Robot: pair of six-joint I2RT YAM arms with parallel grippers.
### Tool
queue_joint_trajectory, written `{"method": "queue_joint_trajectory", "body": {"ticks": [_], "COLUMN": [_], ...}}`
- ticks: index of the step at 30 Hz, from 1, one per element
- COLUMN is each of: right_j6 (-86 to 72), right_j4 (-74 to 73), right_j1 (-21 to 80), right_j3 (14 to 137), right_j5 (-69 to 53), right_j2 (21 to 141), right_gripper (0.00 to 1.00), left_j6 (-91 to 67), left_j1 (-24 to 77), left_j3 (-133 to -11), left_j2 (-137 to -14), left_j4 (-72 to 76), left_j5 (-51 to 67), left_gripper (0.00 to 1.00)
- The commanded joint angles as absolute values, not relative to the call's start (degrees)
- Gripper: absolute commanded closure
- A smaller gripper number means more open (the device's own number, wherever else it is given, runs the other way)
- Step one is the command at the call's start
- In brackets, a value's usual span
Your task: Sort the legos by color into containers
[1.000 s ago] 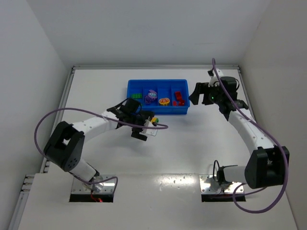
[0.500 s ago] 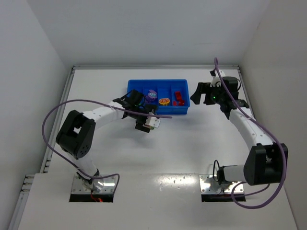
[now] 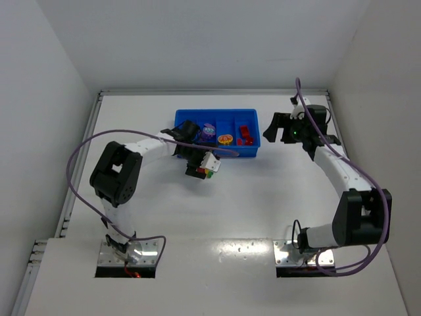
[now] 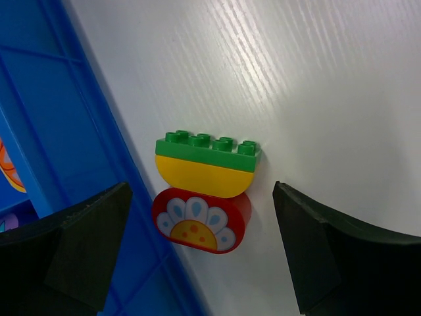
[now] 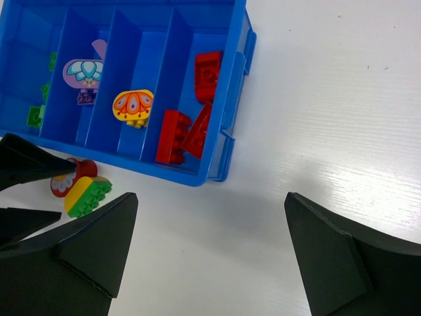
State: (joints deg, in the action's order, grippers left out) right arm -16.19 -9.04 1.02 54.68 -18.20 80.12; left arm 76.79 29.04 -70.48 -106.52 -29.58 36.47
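Observation:
A green-on-yellow lego (image 4: 206, 164) and a red rounded lego with a flower print (image 4: 200, 219) lie on the white table, touching each other, right against the blue tray's front wall (image 4: 92, 125). My left gripper (image 4: 204, 263) is open and empty, with one finger on each side of the two bricks. In the top view it (image 3: 199, 170) hovers just in front of the tray (image 3: 238, 155). My right gripper (image 5: 210, 257) is open and empty above bare table, right of the tray (image 5: 227, 141). The compartments hold green (image 5: 34, 116), purple (image 5: 85, 72), yellow (image 5: 133, 105) and red legos (image 5: 191, 125).
The two loose bricks also show in the right wrist view (image 5: 82, 189) by the tray's front left. White walls stand close on the left, back and right of the table. The left arm's purple cable (image 3: 217, 153) loops across the tray's front.
My left arm has folded in toward the tray and its gripper has turned and shifted closer to the tray's front wall, over the two bricks. The right arm has barely moved.

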Motion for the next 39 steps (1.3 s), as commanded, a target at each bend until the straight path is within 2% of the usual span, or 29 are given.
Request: {"method": "queue_joint_trajectory", "body": {"ticks": [1,16,21,34,39], "right_j6": [-17.0,-17.0,-17.0,-17.5,-17.5], "right_j4": [-6.0,-6.0,-6.0,-5.4,-4.9], "right_j1": [0.5,-1.6,-1.6,-2.1,-2.1], "right_j3": [57.4,58.4,58.4,59.1,60.1], "right_j5": [-18.8,-18.8,-18.8,-19.3,-19.3], "right_j2": [80.0,82.2,82.2,84.5,85.1], "right_gripper": [0.06,0.06,0.06,0.06,0.06], "left_j6": [79.9,84.5,82.5,78.7,78.7], "left_j1": [28.0,28.0,27.5,25.3,25.3], "left_j3": [-73.8,-78.2,-80.4,-81.5,-81.5], "left_j2": [-108.0,-114.1,-115.5,-116.5,-116.5], "left_j4": [-31.9,-36.8,-37.4,-38.5,-39.1], "left_j5": [40.0,38.4,37.9,34.9,34.9], "left_gripper": [0.05,0.05,0.0,0.0,0.11]}}
